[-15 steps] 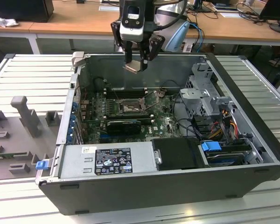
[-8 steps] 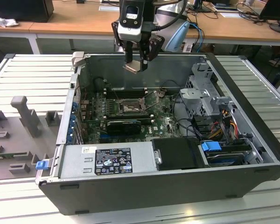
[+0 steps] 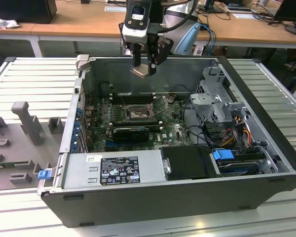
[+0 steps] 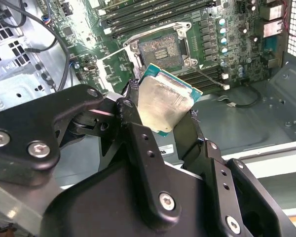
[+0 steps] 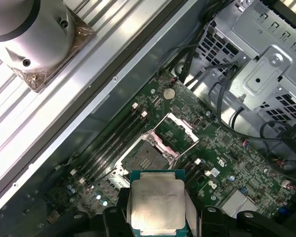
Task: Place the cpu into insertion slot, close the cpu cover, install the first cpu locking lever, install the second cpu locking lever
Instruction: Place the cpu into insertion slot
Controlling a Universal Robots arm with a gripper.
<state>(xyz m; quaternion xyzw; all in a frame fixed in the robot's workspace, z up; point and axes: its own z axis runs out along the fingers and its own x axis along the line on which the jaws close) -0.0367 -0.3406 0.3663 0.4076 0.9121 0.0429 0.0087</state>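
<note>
The hand (image 3: 145, 65) clamps the cpu (image 5: 157, 205), its print unreadable, well clear of the uncovered insertion slot (image 5: 140, 159).

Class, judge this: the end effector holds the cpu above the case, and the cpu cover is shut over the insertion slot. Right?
No: the first wrist view shows the cpu cover open, swung off the insertion slot. The end effector does hold the cpu above the case.

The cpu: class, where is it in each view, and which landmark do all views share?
Exterior view: small flat square silvery-beige cpu, in the black claw above the open dark case.
Second wrist view: in the claw, metal face showing.
First wrist view: in the claw, face showing.
Shared landmark: square dark silvery-rimmed insertion slot.
</note>
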